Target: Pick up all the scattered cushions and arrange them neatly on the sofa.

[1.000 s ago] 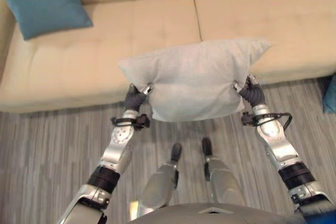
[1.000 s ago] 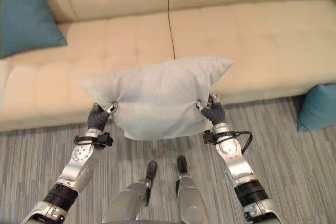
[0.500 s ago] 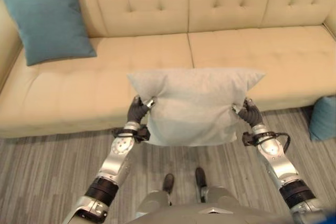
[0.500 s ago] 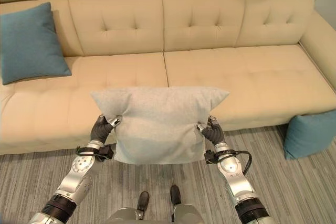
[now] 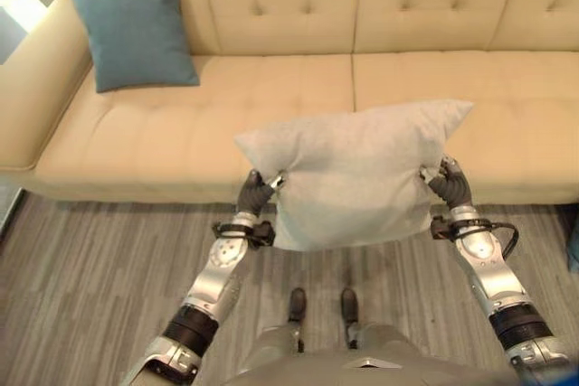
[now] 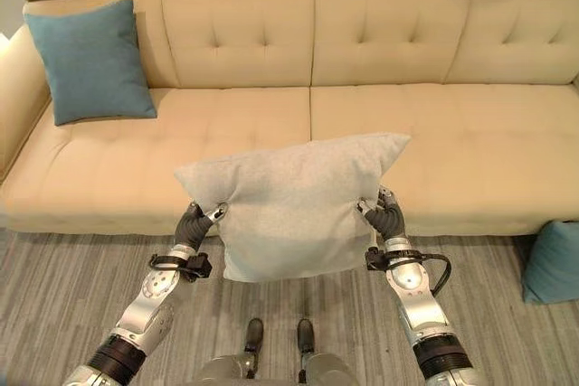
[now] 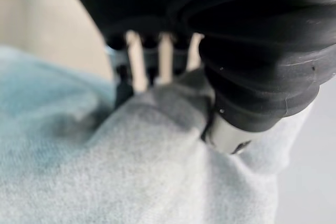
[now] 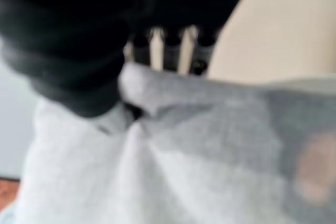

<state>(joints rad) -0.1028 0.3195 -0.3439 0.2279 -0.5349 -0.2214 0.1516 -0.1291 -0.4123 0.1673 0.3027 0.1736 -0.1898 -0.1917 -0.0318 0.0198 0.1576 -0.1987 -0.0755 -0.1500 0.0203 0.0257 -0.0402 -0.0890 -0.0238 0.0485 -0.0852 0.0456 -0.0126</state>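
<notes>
My view has swung along the sofa (image 6: 271, 133) since a moment ago, so its arm end with the teal cushion (image 6: 90, 61) now shows fully; the grey cushion (image 6: 294, 205) is still in the air before the seat, not yet placed. My left hand (image 6: 192, 225) and right hand (image 6: 389, 216) pinch its sides, fingers (image 7: 136, 66) curled into the cloth. Another teal cushion (image 6: 552, 259), on the floor beside the sofa, is cut off.

Both arms are silver-grey with smooth curved metal shells, each broken by a black band at the forearm. The left hand (image 5: 254, 194) and the right hand (image 5: 450, 187) wear dark ribbed covers over the back and wrist. Slim silver fingers (image 7: 135, 66) with dark tips emerge from the cover.
</notes>
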